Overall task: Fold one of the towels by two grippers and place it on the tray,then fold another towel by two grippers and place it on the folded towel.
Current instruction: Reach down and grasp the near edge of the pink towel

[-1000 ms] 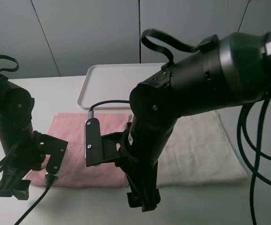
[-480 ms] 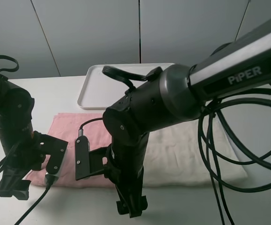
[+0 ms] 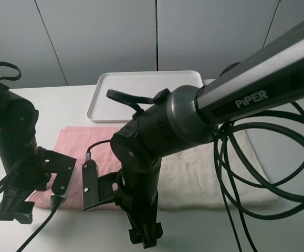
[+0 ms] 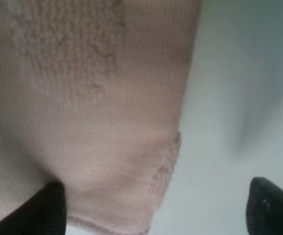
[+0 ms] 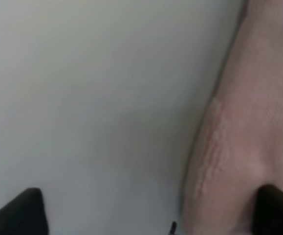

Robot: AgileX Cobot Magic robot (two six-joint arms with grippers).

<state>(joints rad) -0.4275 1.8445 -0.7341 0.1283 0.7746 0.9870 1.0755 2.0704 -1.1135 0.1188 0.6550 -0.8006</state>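
The pink towel lies flat on the white table in front of the tray, and the cream-white towel lies flat to its right. My left gripper hangs low at the pink towel's front left corner. In the left wrist view that gripper is open, one fingertip over the pink towel and the other over bare table. My right gripper points down at the pink towel's front right corner. The right wrist view shows it open, straddling the towel's edge.
The right arm's thick black body crosses the middle and hides part of both towels. Black cables loop over the cream towel's right side. The tray holds nothing. A grey wall stands behind the table.
The right arm has swung left and lower, bringing its gripper from the seam between the two towels to the pink towel's front right corner. The left arm has stayed put.
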